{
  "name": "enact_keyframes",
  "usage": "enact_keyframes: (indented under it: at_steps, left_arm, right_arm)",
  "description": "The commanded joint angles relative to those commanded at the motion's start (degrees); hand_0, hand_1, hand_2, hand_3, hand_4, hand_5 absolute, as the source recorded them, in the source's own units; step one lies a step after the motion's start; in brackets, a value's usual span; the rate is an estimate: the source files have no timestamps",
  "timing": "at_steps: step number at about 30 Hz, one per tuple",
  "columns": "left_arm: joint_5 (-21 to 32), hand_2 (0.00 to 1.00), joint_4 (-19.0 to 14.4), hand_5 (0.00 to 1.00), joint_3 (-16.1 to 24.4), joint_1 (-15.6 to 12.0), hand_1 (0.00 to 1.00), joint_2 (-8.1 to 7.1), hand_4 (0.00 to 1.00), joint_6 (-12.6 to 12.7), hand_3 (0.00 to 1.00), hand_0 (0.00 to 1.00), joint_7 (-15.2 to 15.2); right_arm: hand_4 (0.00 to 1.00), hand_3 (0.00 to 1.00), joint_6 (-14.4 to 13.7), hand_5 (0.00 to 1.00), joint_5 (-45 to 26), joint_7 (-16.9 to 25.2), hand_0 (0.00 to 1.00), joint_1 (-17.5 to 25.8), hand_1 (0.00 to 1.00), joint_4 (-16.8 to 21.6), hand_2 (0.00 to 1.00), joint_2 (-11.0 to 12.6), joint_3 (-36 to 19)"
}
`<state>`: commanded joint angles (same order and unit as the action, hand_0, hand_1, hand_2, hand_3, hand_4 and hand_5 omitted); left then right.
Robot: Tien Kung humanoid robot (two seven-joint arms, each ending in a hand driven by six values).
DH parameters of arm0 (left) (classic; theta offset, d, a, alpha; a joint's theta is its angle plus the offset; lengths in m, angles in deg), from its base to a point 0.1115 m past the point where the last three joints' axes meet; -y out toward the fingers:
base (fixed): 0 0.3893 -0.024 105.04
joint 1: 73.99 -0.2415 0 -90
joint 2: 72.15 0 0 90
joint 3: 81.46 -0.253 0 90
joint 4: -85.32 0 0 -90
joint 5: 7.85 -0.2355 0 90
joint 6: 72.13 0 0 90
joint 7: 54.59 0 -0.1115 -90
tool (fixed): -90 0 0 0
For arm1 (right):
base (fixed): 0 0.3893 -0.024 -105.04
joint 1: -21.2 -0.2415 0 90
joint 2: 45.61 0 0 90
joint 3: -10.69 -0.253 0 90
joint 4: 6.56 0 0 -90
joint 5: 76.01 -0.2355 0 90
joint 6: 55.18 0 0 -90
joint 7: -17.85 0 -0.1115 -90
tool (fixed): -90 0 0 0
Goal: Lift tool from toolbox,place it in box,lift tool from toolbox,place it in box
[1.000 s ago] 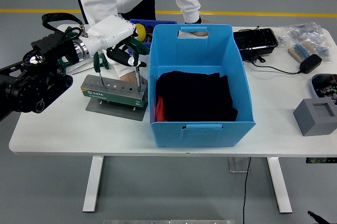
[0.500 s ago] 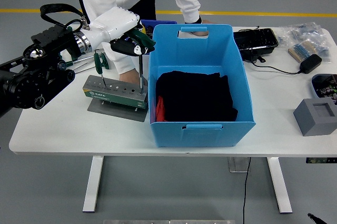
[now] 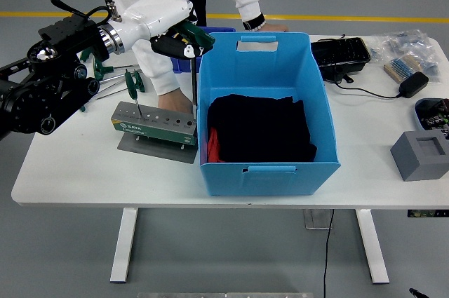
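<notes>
My left hand (image 3: 179,37) is shut on a green-handled screwdriver (image 3: 193,66) and holds it lifted, shaft pointing down, clear of the grey tool stand (image 3: 151,124) and beside the left wall of the blue box (image 3: 268,165). Another green-handled screwdriver (image 3: 133,86) stands upright in the stand's left end. The box holds a black cloth (image 3: 261,128) with something red at its left edge. A person in white leans over the table's far side, one hand (image 3: 184,104) down behind the stand, the other hand (image 3: 270,28) on the table behind the box. My right arm is out of view.
More green-handled tools (image 3: 98,70) lie behind the stand at the far left. A black tray (image 3: 342,51), bagged parts (image 3: 407,42), a brush (image 3: 401,68) and a black adapter (image 3: 414,85) with cable lie at the right back. A grey foam block (image 3: 423,155) sits at the right edge.
My left hand has pulled the screwdriver up out of the stand and raised it, moving slightly right toward the box. The person's hand came off the box's far rim.
</notes>
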<state>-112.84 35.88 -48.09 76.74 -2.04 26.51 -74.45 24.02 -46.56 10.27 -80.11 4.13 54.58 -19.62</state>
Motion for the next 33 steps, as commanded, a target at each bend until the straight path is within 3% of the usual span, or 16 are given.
enact_keyframes:
  at_steps: [10, 17, 26, 33]
  left_arm:
    - [0.3, 0.019, -1.2, 0.596, 0.7, 3.5, 0.002, -0.51, 0.585, -0.5, 0.002, 0.174, 0.2]
    - [-0.3, 0.019, -5.1, 0.592, 1.3, 4.1, 0.002, 0.80, 0.584, -0.1, 0.002, 0.173, 1.3]
    - [0.9, 0.030, -8.4, 0.592, -0.9, 4.7, 0.002, 5.51, 0.584, 0.9, 0.002, 0.172, 2.4]
    - [3.4, 0.036, -6.9, 0.592, -7.1, 5.2, 0.004, 10.24, 0.585, 0.9, 0.015, 0.181, 2.9]
  right_arm:
    - [0.830, 0.569, -0.1, 0.691, -0.9, 0.2, 0.621, -0.1, 0.603, 0.0, 0.671, 0.2, 0.5]
    - [0.830, 0.569, 0.0, 0.691, -0.9, 0.2, 0.621, -0.4, 0.604, -0.1, 0.671, 0.3, 0.5]
    - [0.829, 0.569, -0.1, 0.691, -0.9, 0.3, 0.621, -0.8, 0.603, 0.0, 0.671, 0.4, 0.7]
    - [0.830, 0.569, 0.0, 0.690, -0.6, 0.2, 0.621, -1.3, 0.603, 0.0, 0.671, 0.7, 0.6]
